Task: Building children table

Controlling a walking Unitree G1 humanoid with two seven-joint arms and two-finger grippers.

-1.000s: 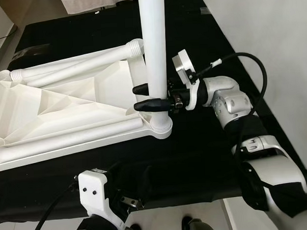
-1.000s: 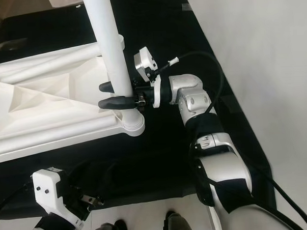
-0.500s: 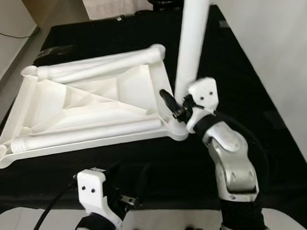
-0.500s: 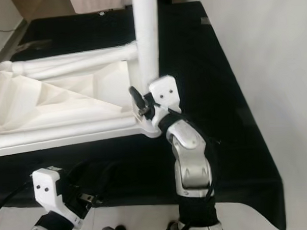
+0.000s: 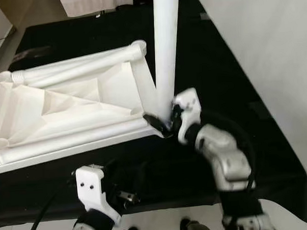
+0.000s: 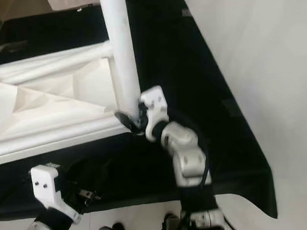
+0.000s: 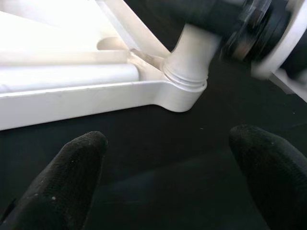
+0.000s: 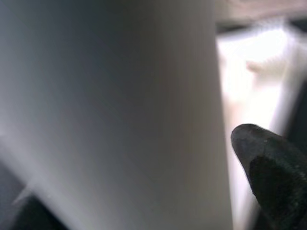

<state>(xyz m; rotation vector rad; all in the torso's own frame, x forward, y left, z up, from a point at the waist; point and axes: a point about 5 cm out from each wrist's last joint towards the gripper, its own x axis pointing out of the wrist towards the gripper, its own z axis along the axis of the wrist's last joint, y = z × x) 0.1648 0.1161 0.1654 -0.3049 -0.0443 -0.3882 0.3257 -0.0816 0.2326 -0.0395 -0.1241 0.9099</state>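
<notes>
Table top, white plastic, lay upside down on a black cloth, w/ one leg standing upright in its near right corner socket. Right gripper sat at the base of that leg, just above the socket; one black finger showed pressed close beside the white tube in the right wrist view, the other hidden behind the leg, so couldn't tell if the jaws were clamped on it or just alongside. Right arm bent up from the near edge of the cloth, its white wrist housing touching or nearly touching the leg's lower part.

Left gripper hung low by the cloth's near edge, jaws spread wide & holding nothing, both black fingertips apart w/ the corner socket seen between them, farther off. Its white wrist block sat below the table top's near rim, well apart from the right gripper.

Three more legs lay flat inside the upturned top: two along the far rim, one along the near rim, all running left to right. Ribs crossed the underside diagonally. A pale wall stood to the right of the cloth.
</notes>
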